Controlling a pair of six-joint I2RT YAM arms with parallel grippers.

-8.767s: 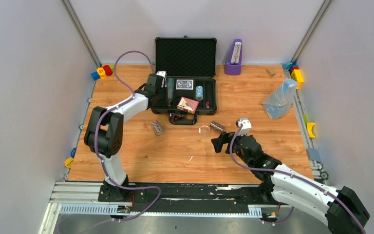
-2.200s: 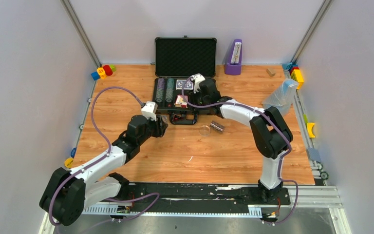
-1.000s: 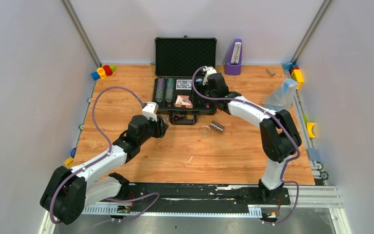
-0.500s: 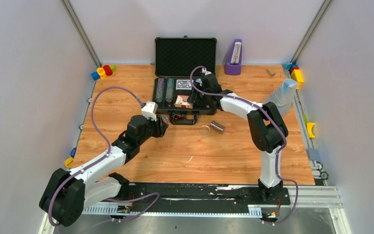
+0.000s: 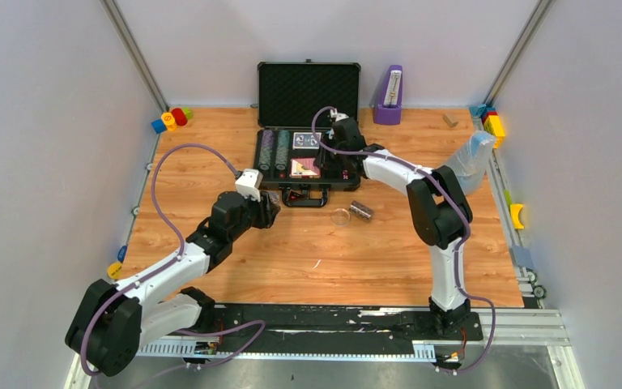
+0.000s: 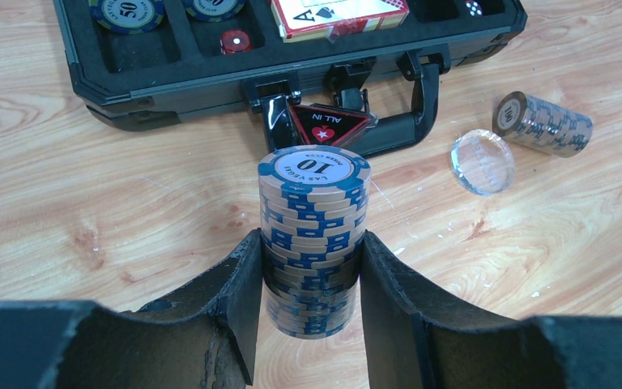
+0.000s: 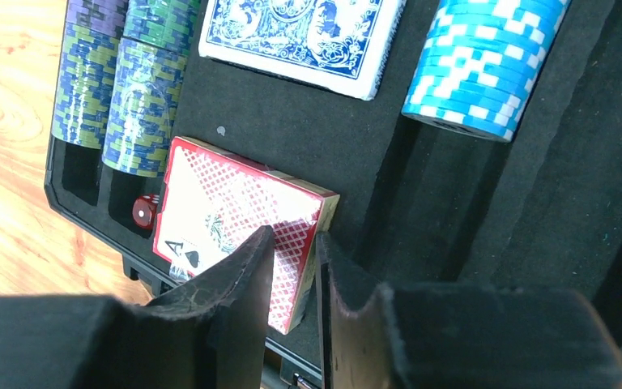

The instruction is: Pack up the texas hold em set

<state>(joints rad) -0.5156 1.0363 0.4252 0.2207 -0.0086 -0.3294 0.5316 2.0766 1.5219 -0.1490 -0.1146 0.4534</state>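
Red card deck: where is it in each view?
Top external: red card deck in the black briefcase, front middle.
Left wrist: deck at the top edge, right of centre.
Right wrist: deck lower left of centre.
Shared landmark: the briefcase around it.

L wrist: chip stack [image 6: 313, 235] base blurred betw. L fingers [image 6: 239, 300]; briefcase [image 6: 170, 77] cut by top edge. R wrist: red deck [image 7: 235, 211] corner behind R fingers [image 7: 243, 284].
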